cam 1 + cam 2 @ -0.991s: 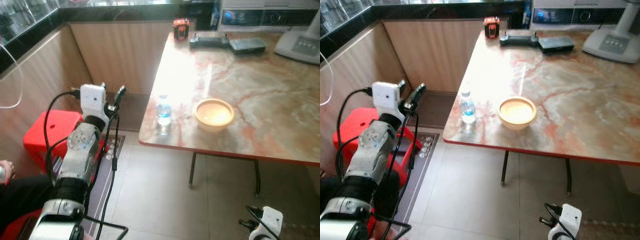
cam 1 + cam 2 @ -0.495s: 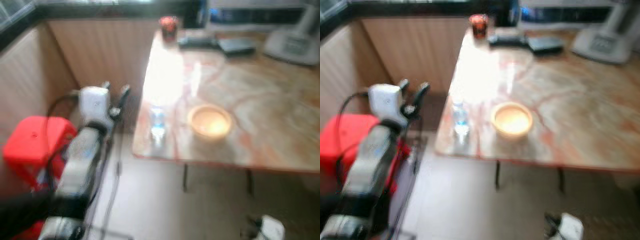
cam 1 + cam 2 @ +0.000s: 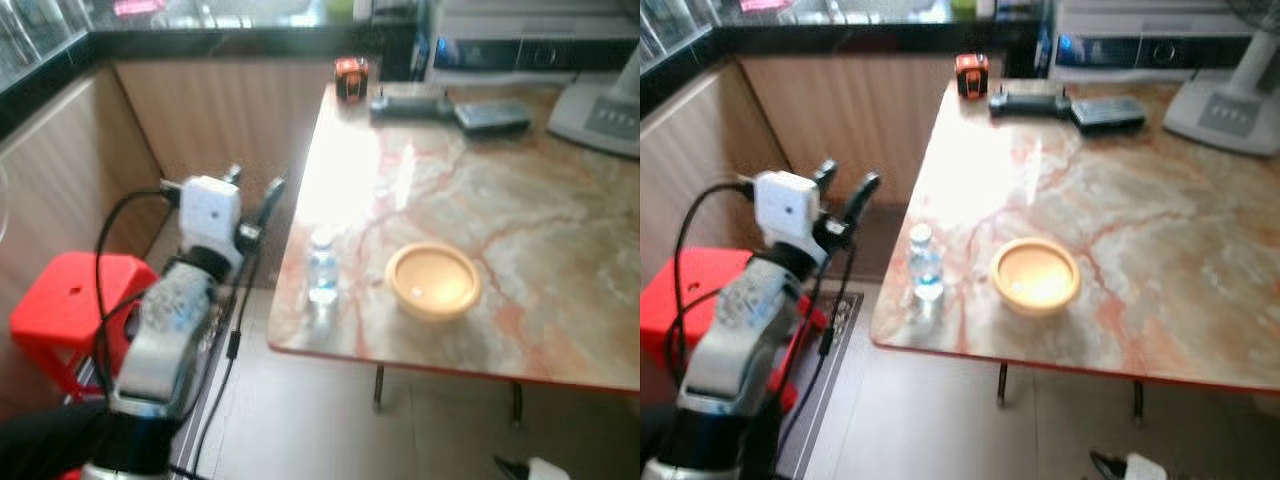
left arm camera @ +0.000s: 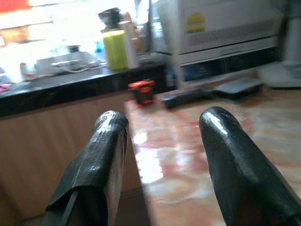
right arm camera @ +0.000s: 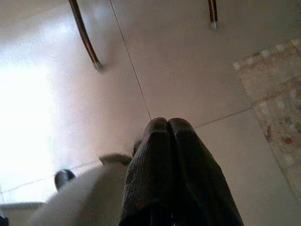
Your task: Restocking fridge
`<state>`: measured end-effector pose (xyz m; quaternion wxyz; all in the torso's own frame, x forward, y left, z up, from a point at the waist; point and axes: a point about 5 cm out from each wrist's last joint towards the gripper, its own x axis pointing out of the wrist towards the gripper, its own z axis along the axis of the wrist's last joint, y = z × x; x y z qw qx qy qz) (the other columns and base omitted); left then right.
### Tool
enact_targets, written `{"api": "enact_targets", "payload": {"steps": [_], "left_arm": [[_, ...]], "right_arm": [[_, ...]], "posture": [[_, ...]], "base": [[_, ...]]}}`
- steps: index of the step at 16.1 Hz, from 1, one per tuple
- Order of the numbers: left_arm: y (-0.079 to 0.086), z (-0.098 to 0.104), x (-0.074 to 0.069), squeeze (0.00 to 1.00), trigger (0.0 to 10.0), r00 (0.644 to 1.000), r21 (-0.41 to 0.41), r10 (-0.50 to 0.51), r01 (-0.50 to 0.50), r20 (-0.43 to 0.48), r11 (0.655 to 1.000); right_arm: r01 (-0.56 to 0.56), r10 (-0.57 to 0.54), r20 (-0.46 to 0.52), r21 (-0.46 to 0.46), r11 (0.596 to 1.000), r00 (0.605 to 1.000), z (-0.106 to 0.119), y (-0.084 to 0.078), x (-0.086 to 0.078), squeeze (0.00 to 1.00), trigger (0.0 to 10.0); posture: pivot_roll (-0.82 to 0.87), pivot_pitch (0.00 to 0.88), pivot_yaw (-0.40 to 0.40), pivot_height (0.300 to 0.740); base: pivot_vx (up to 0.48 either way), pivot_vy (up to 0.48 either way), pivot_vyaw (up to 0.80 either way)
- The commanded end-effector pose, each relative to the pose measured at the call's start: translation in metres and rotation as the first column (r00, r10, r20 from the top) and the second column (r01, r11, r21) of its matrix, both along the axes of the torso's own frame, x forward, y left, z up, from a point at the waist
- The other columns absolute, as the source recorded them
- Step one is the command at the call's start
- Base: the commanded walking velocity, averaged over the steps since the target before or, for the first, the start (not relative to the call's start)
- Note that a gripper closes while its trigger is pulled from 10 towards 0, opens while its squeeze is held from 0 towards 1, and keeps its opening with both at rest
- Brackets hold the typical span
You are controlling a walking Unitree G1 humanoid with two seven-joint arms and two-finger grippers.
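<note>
No writing legible anywhere; just a yellow-and-green sticker [image 4: 195,22] on the pale appliance [image 4: 221,23] at the back, its print too blurred to read. Small clear water bottle [image 3: 926,263] standing upright near the left front corner of the marbled table [image 3: 1160,240], white cap on top, a pale bluish label band round the middle, wording unreadable. Just beside it, toward the table's middle, a shallow tan bowl [image 3: 1036,275], not touching. Farther back along the table edge, a small orange-and-black object [image 3: 971,75], then a dark remote-like item [image 3: 1028,101] and a flat dark case [image 3: 1107,112]; white fan base [image 3: 1225,100] at the far right corner. Left gripper [image 3: 846,190] raised off the table's left side, fingers spread apart and holding nothing, bottle near it on the right and slightly lower, well short of contact. Red stool [image 3: 65,315] on the floor below the left arm. Right gripper [image 5: 168,129] hanging low over the tiled floor [image 5: 178,70], fingers pressed together, empty, beside a patterned mat [image 5: 275,89] and table legs [image 5: 84,35].
</note>
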<state>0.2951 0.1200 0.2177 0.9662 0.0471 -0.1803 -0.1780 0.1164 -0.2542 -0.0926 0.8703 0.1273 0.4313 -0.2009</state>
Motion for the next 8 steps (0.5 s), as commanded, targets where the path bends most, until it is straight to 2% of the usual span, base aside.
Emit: {"api": "enact_targets", "payload": {"steps": [1, 3, 4, 8], "left_arm": [[-0.009, -0.009, -0.007, 0.00, 10.0, 0.998, 0.008, -0.030, 0.031, -0.049, 0.999], [-0.015, -0.020, -0.015, 0.00, 10.0, 0.991, -0.023, -0.064, 0.062, -0.116, 0.998], [-0.022, -0.025, -0.021, 0.00, 10.0, 0.977, -0.062, -0.124, 0.115, -0.173, 0.991], [-0.022, -0.023, -0.013, 0.00, 10.0, 0.977, -0.046, -0.116, 0.109, -0.181, 0.993]], "right_arm": [[0.002, -0.002, -0.023, -0.002, 1.000, 1.000, -0.002, -0.002, -0.008, 0.00, 10.0], [0.001, -0.001, -0.028, -0.002, 1.000, 1.000, -0.003, -0.001, -0.012, 0.00, 10.0], [-0.004, 0.004, -0.031, -0.002, 1.000, 1.000, -0.003, -0.001, -0.014, 0.00, 10.0], [-0.013, 0.013, -0.037, -0.006, 1.000, 0.999, -0.004, -0.002, -0.017, 0.00, 10.0]], "posture": [[0.12, 0.056, 0.033, 0.740], [0.12, 0.055, 0.029, 0.740], [0.13, 0.058, 0.022, 0.740], [0.13, 0.067, 0.011, 0.740]], "base": [[0.000, 0.000, 0.00], [0.000, 0.000, 0.00], [0.000, 0.000, 0.00], [0.000, 0.000, 0.00]]}}
